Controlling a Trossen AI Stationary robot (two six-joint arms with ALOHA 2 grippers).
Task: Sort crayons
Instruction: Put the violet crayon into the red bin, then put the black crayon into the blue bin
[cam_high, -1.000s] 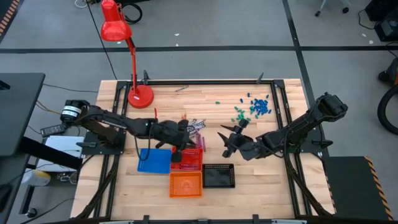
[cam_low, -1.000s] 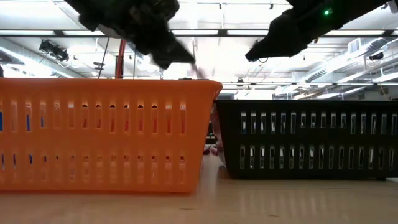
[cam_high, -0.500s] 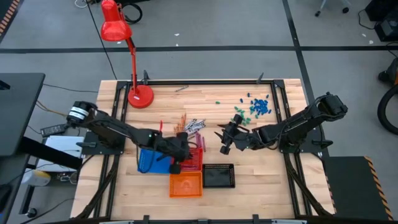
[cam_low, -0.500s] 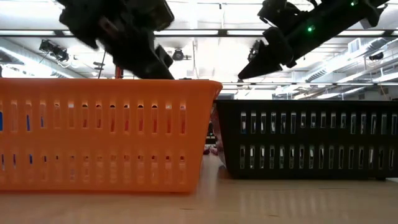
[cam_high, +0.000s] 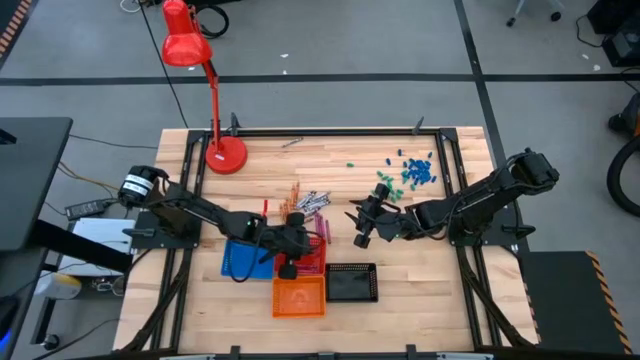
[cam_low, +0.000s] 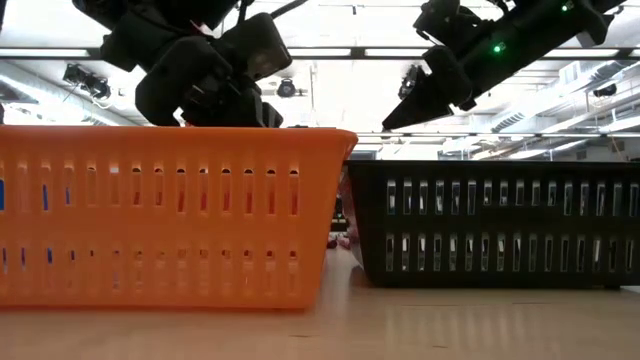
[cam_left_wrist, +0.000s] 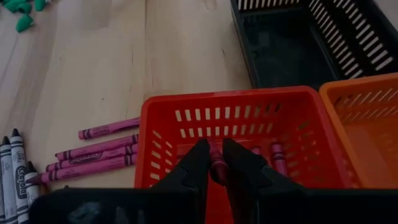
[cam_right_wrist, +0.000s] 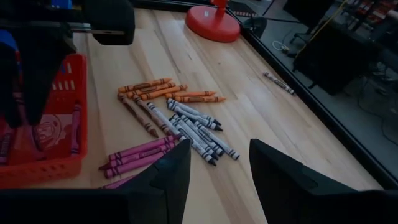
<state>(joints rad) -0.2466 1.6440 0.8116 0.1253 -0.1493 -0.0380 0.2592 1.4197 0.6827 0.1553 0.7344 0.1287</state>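
Magenta crayons (cam_left_wrist: 93, 158), grey crayons (cam_right_wrist: 193, 127) and orange crayons (cam_right_wrist: 163, 90) lie flat on the table beyond the red tray (cam_high: 310, 255). My left gripper (cam_left_wrist: 217, 163) hangs over the red tray (cam_left_wrist: 186, 112), shut on one magenta crayon (cam_left_wrist: 217, 167). It also shows in the high view (cam_high: 289, 262). A few magenta crayons (cam_left_wrist: 277, 158) lie inside that tray. My right gripper (cam_high: 361, 226) is open and empty, above bare table right of the crayon pile (cam_high: 306, 202). Its fingers (cam_right_wrist: 165, 180) frame the pile. My left gripper pinches the magenta crayon (cam_left_wrist: 216, 157) between its two fingertips (cam_left_wrist: 198, 163). The fingers come from above, slanting down into the red tray's mouth. The crayon is lifted clear of the table, over the tray's inside; which part of it is held, the fingers hide.
An orange tray (cam_high: 299, 297) and a black tray (cam_high: 352, 283) stand near the table's near edge, and a blue tray (cam_high: 243, 259) stands left of the red one. A red lamp (cam_high: 225, 155) is at the far left. Small green and blue bits (cam_high: 410, 172) lie at the far right.
My left gripper, carrying the magenta crayon, has come down over the red tray. My right gripper has shifted a little toward the far edge, then kept still.
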